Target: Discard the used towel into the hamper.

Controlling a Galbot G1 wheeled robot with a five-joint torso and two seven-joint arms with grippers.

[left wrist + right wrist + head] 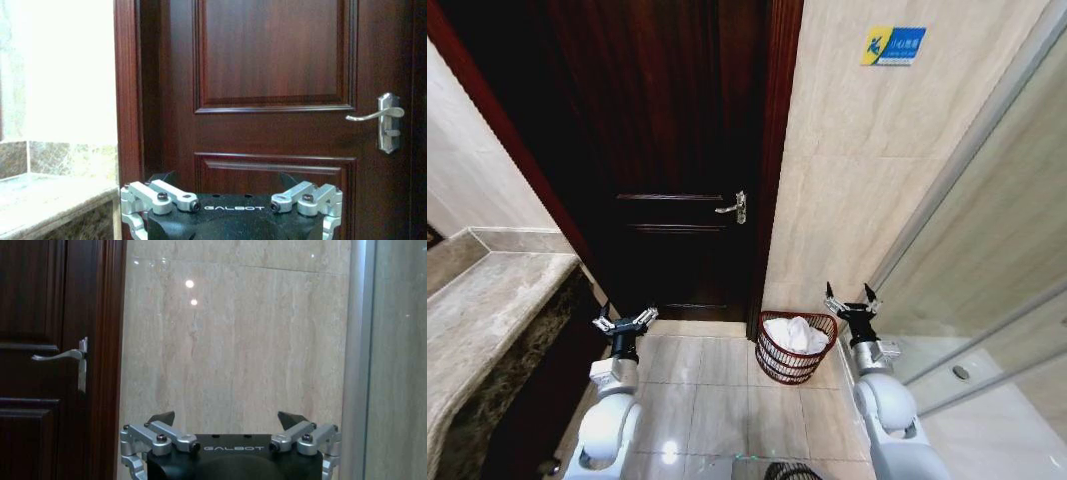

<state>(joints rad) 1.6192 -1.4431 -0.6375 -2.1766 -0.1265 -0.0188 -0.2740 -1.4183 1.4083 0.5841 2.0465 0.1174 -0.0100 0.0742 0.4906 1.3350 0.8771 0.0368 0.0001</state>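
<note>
Plainly, "GALBOT" is read on both wrists, while the hamper [795,350], a round dark reddish-brown wire basket flaring to its rim, is seen on the tiled floor beside the door frame with a white towel [795,333] inside, between the wide-spread, empty left gripper [625,323] and right gripper [851,301].

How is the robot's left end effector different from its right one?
The left end effector hovers by the dark wooden door and marble counter; the right end effector hovers beside the hamper, before the tiled wall. The left sits lower in the head view than the right. Both are open, empty and raised; the towel lies in the hamper.
</note>
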